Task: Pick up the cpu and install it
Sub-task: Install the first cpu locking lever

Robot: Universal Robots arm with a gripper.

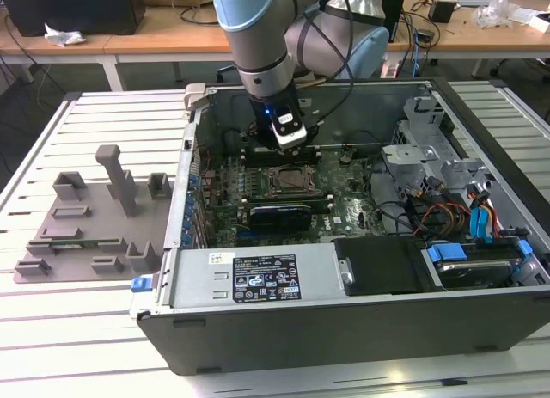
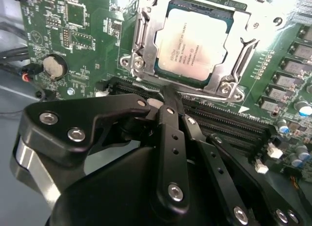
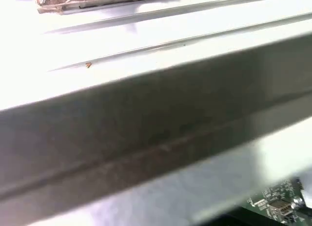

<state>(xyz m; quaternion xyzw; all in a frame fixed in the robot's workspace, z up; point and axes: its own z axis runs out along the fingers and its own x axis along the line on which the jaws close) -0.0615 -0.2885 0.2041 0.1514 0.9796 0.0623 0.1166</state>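
Note:
The cpu (image 2: 192, 45), a flat square chip with a silvery top, lies seated in the motherboard socket, and the socket's metal frame (image 2: 141, 50) surrounds it. In the second wrist view my gripper (image 2: 168, 95) hovers just off the socket's edge, beside the memory slots (image 2: 229, 121). Its black fingers (image 2: 170, 118) are drawn together with nothing between them. In the exterior view my gripper (image 1: 289, 145) hangs inside the open computer case, just behind the socket (image 1: 287, 182).
The open case (image 1: 344, 329) lies on a white slatted table (image 1: 94, 329). It holds a black expansion card (image 1: 279, 214), a power supply (image 1: 258, 278), drive cages (image 1: 430, 149) and cables (image 1: 447, 217). A grey parts fixture (image 1: 94, 217) stands at the exterior view's left. The case wall (image 3: 146, 133) is close.

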